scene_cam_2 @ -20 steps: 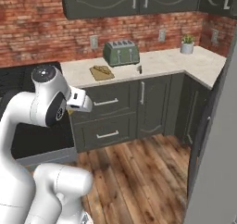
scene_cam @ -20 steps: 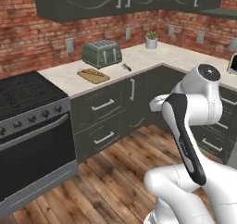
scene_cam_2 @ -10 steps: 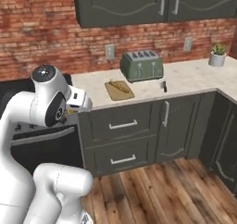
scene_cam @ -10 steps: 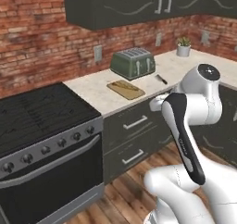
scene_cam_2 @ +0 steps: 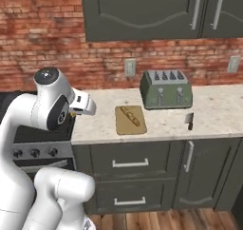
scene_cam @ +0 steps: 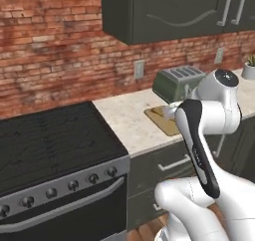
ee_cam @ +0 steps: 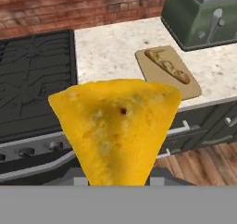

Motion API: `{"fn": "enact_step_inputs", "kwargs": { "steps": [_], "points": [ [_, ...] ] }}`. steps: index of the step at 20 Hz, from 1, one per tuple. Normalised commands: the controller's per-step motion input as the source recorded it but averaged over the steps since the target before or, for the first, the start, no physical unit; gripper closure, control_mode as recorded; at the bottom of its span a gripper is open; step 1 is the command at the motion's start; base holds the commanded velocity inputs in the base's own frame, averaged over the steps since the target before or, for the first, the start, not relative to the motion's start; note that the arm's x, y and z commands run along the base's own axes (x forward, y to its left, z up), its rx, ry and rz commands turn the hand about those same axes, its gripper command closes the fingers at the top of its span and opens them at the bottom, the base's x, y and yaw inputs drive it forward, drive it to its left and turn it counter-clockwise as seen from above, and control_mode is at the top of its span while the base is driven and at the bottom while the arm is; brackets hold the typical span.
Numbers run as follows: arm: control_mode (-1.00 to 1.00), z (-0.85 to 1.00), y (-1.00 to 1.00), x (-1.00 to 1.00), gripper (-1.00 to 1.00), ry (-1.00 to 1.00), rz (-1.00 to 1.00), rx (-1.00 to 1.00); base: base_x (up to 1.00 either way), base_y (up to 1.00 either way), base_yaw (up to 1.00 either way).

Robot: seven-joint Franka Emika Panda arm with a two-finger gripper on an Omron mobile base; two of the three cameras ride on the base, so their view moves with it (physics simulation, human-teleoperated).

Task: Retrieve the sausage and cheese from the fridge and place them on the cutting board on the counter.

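The sausage (scene_cam_2: 130, 116) already lies on the cutting board (scene_cam_2: 121, 127), on the bench (scene_cam_2: 213, 115) beside the toaster (scene_cam_2: 165, 89). The hand (scene_cam_2: 73, 113) grasps the cheese (ee_cam: 115, 128), short of the board; setting it down remains.

1. You are facing a red brick wall (scene_cam_2: 57, 39) that runs behind the whole work area, with a pale wall outlet (scene_cam_2: 130, 67) set in it.
2. Dark grey upper cabinets (scene_cam_2: 142, 10) with silver handles hang above.
3. A black stove (scene_cam: 50, 140) with a row of knobs (scene_cam: 74, 184) sits on the left, touching the lower cabinets.
4. Dark grey drawers (scene_cam_2: 130, 162) and a cabinet door (scene_cam_2: 199, 172) with silver handles stand below.
5. A green toaster (scene_cam_2: 166, 89) stands against the wall.
6. The wooden plank floor (ee_cam: 199, 160) shows at the bottom.
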Motion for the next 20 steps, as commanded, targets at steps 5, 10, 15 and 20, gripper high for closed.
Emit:
{"fn": "enact_step_inputs", "kwargs": {
  "steps": [5,10,15,20],
  "points": [
    [1.0,0.0,0.0,0.0,1.0,0.0,0.0,0.0,0.72,-0.74,0.19],
    [1.0,0.0,0.0,0.0,1.0,0.0,0.0,0.0,0.44,-0.2,0.09],
    [1.0,0.0,0.0,0.0,1.0,0.0,0.0,0.0,0.28,0.0,0.02],
    [1.0,0.0,0.0,0.0,1.0,0.0,0.0,0.0,0.39,0.0,0.01]
  ]
}}
